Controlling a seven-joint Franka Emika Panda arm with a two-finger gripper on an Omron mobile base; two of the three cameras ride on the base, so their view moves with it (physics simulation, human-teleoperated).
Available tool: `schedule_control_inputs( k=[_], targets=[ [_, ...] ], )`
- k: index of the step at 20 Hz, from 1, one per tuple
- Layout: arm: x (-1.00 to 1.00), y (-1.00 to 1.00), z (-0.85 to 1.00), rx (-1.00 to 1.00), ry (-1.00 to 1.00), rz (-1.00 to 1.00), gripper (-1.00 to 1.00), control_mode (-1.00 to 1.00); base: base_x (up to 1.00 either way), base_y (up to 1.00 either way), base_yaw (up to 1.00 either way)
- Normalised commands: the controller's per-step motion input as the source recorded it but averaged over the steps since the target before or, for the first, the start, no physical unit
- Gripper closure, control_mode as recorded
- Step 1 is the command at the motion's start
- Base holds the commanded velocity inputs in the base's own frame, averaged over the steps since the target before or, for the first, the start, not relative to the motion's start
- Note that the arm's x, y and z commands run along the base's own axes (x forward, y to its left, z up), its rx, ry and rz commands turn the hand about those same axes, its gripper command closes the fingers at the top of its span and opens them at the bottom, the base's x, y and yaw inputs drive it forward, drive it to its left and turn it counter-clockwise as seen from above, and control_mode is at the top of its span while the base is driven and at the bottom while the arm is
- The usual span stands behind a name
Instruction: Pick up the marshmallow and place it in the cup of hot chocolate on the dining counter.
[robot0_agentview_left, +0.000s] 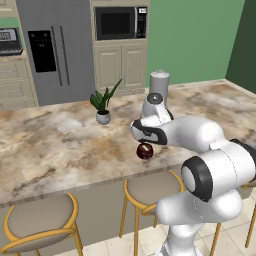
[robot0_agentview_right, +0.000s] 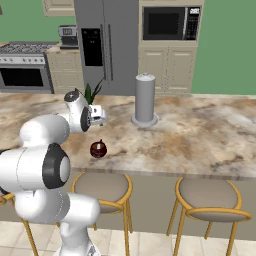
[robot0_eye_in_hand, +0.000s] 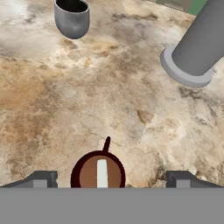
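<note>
Marshmallow (robot0_eye_in_hand: 102, 173) is seen as a white strip lying in the brown drink inside the dark red cup (robot0_eye_in_hand: 98, 170), which stands on the dining counter (robot0_eye_in_hand: 87, 105). Gripper (robot0_eye_in_hand: 111, 178) is spread wide above the cup, grasping nothing. Grey pot (robot0_eye_in_hand: 71, 18) is seen beyond, soil-filled.

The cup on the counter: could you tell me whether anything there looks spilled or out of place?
Nothing stands out. The cup stands upright on the counter, the marshmallow sits in it, and no spill shows.
</note>
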Motion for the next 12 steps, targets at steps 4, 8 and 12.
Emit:
schedule_control_inputs(
  k=[4,8,12],
  targets=[
    [-0.70,-0.11,1.00,0.29,-0.07,-0.03,-1.00,-1.00,0.00,0.00,0.00],
    [-0.97,-0.12,1.00,0.36,-0.01,-0.01,-1.00,-1.00,0.00,0.00,0.00],
    [-0.85,-0.09,1.00,0.25,-0.06,-0.06,-1.00,-1.00,0.00,0.00,0.00]
  ],
)
